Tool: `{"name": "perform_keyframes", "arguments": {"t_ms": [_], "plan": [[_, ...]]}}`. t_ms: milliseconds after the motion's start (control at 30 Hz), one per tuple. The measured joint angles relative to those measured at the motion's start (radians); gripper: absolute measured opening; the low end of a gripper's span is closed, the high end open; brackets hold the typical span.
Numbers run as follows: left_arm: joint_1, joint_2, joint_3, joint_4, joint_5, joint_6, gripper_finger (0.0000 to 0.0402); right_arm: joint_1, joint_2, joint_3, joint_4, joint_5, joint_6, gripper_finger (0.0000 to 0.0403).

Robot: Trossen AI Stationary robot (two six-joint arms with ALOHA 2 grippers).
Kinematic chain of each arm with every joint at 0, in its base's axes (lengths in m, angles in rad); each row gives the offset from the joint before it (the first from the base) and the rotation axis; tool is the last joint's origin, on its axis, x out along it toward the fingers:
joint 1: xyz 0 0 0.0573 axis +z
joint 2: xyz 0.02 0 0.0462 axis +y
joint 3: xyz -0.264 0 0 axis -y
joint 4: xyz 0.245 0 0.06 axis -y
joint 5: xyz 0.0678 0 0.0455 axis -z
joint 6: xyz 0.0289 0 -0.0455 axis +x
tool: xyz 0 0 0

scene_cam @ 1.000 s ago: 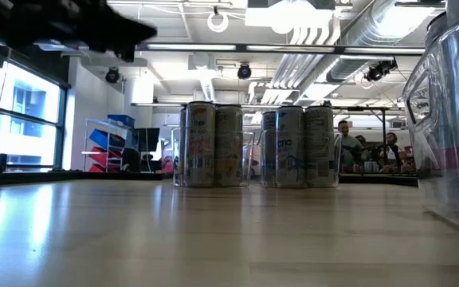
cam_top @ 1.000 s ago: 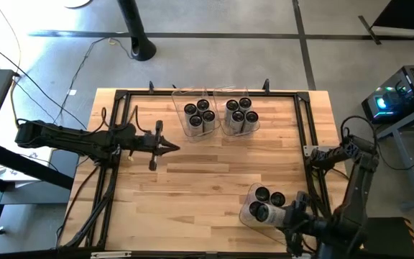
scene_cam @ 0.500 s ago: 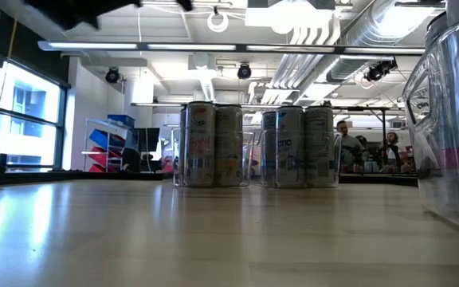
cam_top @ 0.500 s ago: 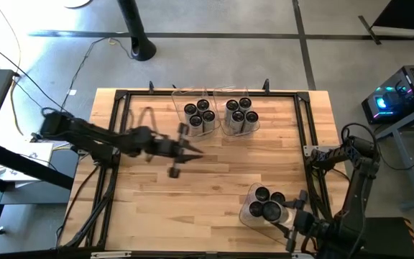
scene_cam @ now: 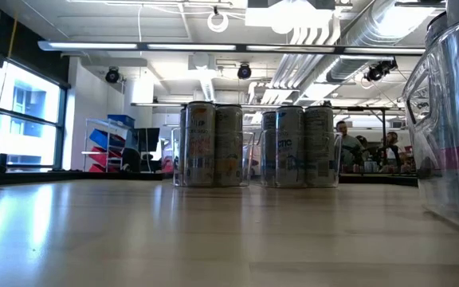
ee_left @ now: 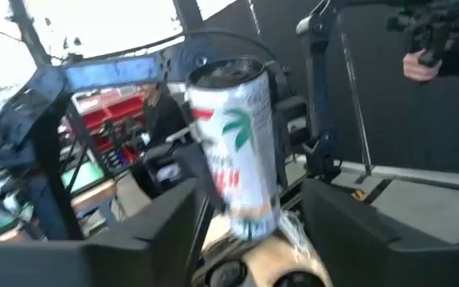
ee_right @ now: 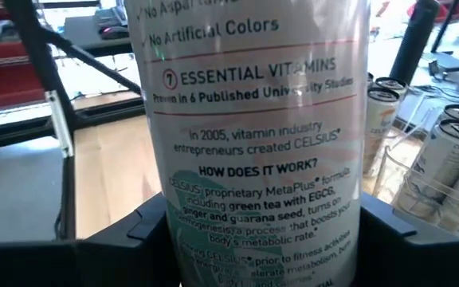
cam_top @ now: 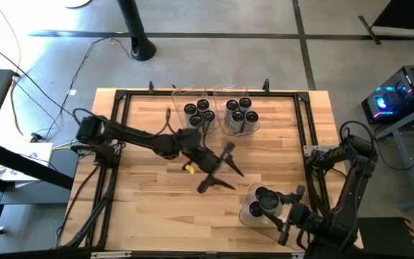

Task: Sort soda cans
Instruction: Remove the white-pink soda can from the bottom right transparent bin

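My right gripper (cam_top: 280,213) is at the near right and shut on one soda can (ee_right: 265,135), white with green print, above the clear near bin (cam_top: 249,216). Other cans (cam_top: 263,193) stand in that bin. My left gripper (cam_top: 233,178) hangs open over the middle of the table, pointing level at the held can (ee_left: 233,143), which shows beyond its spread fingers, apart from them. Two clear bins at the far edge hold several upright cans each (cam_top: 200,115) (cam_top: 241,114). My right gripper pinches the can's round wall (ee_right: 174,223) between its two fingers (ee_right: 146,219), one on each side, low in the wrist picture. The can is lifted above the near bin's cans and stands roughly upright, a little tilted (ee_left: 241,199).
A black metal frame (cam_top: 304,129) runs round the tabletop. Bare wood (cam_top: 149,208) lies at the near left. In the low view the far cans (scene_cam: 213,143) stand in the middle and the near bin's wall (scene_cam: 453,119) fills the right edge. People show in the room beyond.
My left gripper has swept from the table's left side toward the middle and the near right, rising out of the low view, and has opened from shut. My right gripper has stayed at the near bin and turned at the wrist with its can.
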Motion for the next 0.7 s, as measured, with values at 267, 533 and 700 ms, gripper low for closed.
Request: {"name": "perform_keyframes", "arguments": {"t_ms": [267,533,700], "plan": [[-0.051,0.142,0.118,0.121,-0.008,-0.106,0.0348,-0.076,0.0,0.0,0.001,-0.005,-0.007,0.0234],[-0.051,0.217,0.189,0.178,-0.066,-0.272,0.0361,-0.12,0.0,0.001,0.014,-0.013,-0.087,0.0234],[-0.06,0.246,0.222,0.181,-0.073,-0.276,0.0361,-0.155,0.0,0.001,0.022,-0.052,-0.115,0.0234]]}}
